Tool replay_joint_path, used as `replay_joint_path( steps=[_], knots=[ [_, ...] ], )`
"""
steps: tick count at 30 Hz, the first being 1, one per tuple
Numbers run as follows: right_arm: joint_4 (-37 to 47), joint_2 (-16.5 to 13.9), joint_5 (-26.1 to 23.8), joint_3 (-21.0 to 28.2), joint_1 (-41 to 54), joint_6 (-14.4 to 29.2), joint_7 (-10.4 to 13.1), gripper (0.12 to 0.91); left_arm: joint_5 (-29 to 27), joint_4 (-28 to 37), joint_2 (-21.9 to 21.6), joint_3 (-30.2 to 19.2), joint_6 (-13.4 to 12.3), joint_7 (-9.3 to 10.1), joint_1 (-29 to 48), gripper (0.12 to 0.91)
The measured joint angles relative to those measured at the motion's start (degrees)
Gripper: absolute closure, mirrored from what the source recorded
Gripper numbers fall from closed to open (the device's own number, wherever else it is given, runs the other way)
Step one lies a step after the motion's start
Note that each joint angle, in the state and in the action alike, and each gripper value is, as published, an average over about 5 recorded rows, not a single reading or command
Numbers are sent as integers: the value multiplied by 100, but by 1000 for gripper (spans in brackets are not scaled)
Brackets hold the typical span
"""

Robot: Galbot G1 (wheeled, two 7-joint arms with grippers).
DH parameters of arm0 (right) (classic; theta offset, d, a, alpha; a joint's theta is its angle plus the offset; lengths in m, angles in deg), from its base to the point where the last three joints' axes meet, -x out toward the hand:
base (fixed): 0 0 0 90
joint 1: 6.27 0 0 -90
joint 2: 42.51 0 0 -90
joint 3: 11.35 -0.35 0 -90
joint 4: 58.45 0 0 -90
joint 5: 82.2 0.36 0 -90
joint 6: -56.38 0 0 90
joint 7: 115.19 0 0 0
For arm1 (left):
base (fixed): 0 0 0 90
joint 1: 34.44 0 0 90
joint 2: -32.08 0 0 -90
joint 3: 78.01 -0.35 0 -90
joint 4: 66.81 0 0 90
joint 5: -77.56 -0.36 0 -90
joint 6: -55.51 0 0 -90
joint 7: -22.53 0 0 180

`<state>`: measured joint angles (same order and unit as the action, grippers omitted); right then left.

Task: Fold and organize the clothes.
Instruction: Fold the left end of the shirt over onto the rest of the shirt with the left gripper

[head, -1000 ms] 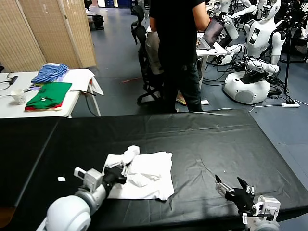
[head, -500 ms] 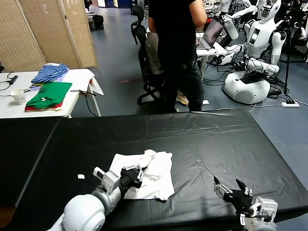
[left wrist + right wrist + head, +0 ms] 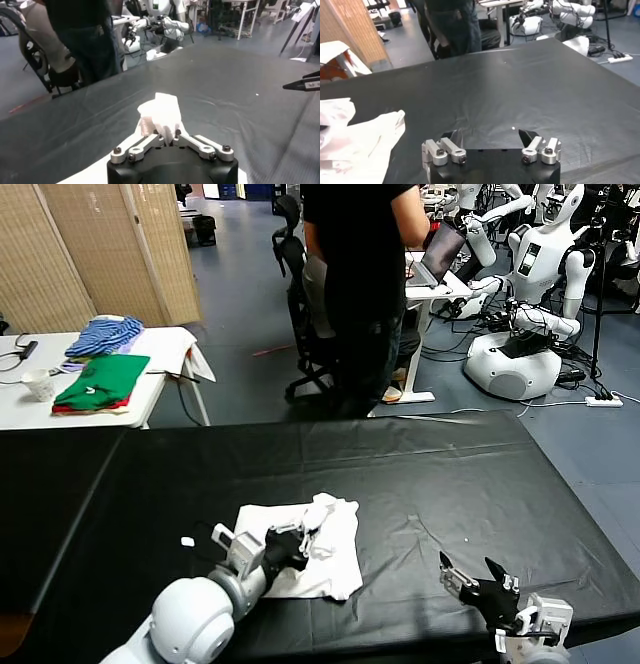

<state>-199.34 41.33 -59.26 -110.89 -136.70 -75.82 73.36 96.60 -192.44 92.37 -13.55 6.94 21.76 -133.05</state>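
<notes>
Where pinched, white T-shirt (image 3: 320, 546) bunches.

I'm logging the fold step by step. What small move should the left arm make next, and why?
Probably carry the pinched fabric a little farther across the white T-shirt, then lower it. The left gripper has its jaws shut on a raised bunch of cloth over the shirt's middle; the right gripper waits open, apart.
</notes>
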Motion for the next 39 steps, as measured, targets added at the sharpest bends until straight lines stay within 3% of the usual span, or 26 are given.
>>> replay_joint_path(
  steps=[26, 30, 33, 39],
  knots=[
    [52, 59, -96, 63, 17, 0, -27, 118, -162, 315, 245, -478, -294, 34, 227, 841],
    [51, 60, -97, 47, 11, 0, -39, 118, -164, 427, 298, -569, -366, 160, 258, 827],
    [50, 60, -97, 46, 12, 0, -42, 118, -18, 480, 318, -611, -497, 328, 280, 713],
    [42, 64, -97, 66, 7, 0, -42, 118, 254, 457, 345, -630, -733, 510, 267, 335]
  ],
)
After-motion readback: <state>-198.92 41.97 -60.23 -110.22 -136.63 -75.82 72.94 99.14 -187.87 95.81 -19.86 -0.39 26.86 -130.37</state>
